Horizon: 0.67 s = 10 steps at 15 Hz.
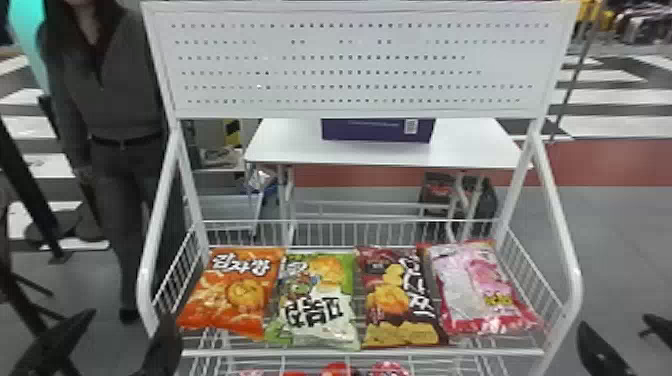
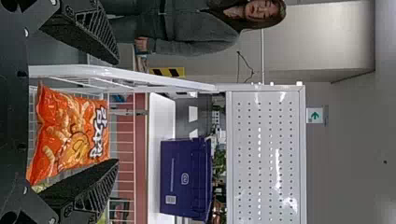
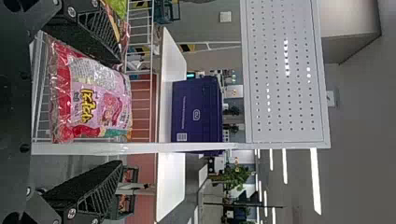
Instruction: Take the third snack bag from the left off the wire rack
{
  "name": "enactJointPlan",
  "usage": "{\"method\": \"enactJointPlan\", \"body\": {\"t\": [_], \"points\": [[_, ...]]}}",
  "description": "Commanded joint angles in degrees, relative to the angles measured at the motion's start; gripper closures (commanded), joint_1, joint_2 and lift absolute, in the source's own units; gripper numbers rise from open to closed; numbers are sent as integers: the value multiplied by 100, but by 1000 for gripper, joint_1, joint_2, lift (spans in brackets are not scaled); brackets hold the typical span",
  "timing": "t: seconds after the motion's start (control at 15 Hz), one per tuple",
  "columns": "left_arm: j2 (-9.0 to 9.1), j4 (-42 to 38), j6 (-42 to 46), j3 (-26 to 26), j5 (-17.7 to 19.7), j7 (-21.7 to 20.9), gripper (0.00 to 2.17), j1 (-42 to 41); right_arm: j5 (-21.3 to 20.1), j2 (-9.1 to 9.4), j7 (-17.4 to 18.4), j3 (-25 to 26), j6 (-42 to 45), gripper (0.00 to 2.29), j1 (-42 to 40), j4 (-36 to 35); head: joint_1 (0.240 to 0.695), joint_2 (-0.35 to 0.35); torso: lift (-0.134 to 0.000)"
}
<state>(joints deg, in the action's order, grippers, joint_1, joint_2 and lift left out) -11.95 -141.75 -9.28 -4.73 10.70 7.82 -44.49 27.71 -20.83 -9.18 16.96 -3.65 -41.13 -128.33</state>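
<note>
snack bags on the shelf of the white wire rack: four, in one row.
- orange snack bag: one.
- green and white snack bag: one.
- dark red snack bag with yellow pictures: one.
- pink and clear snack bag: one.

racks: one, with one white perforated back panel.

behind it: one white table and one dark blue box.

my grippers: two, my left gripper and my right gripper. each has two flat black fingers, four in all.

red and pink packets on the lower shelf: cut off at the edge, so i cannot count them.
</note>
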Motion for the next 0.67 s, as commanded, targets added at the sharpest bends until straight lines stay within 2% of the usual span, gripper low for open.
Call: {"method": "enactJointPlan", "body": {"t": [0.0, 0.13, 0.27, 0.4, 0.6], "points": [[9, -11, 0, 52, -16, 0, 144, -7, -90, -17, 39, -298, -35, 127, 255, 194, 499, 0, 0], [9, -2, 0, 122, -77, 0, 144, -16, -442, 53, 39, -878, -387, 127, 941, 660, 499, 0, 0], [9, -2, 0, 157, -112, 0, 144, -24, -468, 229, 13, -1397, -861, 127, 1723, 1152, 499, 0, 0], [9, 7, 0, 166, -112, 0, 144, -24, -565, 264, 22, -1968, -1424, 127, 2461, 1565, 499, 0, 0], [-27, 51, 18, 245, -139, -9, 144, -24, -828, 466, 127, -2733, -2215, 130, 3507, 2163, 499, 0, 0]]}}
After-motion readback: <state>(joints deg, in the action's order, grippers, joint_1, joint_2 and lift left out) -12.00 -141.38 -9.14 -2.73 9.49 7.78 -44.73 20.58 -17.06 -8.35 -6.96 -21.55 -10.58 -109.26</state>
